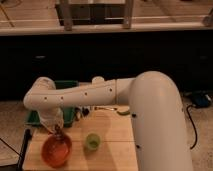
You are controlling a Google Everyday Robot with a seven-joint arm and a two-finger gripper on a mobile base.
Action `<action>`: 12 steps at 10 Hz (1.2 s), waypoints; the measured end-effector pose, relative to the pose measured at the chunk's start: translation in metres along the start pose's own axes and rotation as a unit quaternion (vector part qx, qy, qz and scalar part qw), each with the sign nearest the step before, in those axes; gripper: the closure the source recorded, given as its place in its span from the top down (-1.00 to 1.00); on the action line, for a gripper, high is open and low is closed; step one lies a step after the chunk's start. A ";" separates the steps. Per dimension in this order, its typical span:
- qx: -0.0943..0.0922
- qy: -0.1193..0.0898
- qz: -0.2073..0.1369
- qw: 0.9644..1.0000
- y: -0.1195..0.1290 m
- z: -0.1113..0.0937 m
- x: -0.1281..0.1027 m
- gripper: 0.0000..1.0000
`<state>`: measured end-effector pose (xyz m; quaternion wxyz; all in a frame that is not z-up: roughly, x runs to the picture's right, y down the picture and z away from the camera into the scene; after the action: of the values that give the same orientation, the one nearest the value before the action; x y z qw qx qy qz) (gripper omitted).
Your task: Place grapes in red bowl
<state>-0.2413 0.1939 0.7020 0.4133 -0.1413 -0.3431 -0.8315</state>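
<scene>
Wooden tabletop: gripper pinched shut on grapes above red bowl far rim; best centre, lower, then release.

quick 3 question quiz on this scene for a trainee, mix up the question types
1. True or false: the gripper hangs over the far rim of the round orange-red bowl.
2. What stands to the right of that bowl on the wooden table? A) a small green cup B) a blue plate C) a white mug
3. Fill in: the dark green rectangular bin is partly hidden behind the robot's white ___.

Key: 1 true; 2 A; 3 arm
</scene>
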 end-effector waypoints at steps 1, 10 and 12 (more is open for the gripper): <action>0.000 -0.001 -0.002 1.000 0.000 0.001 0.000 -1.00; -0.002 -0.001 -0.030 1.000 0.003 0.001 0.000 -1.00; -0.003 -0.002 -0.037 0.999 0.003 0.001 0.000 -1.00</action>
<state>-0.2392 0.1930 0.7042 0.3815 -0.1311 -0.3464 -0.8469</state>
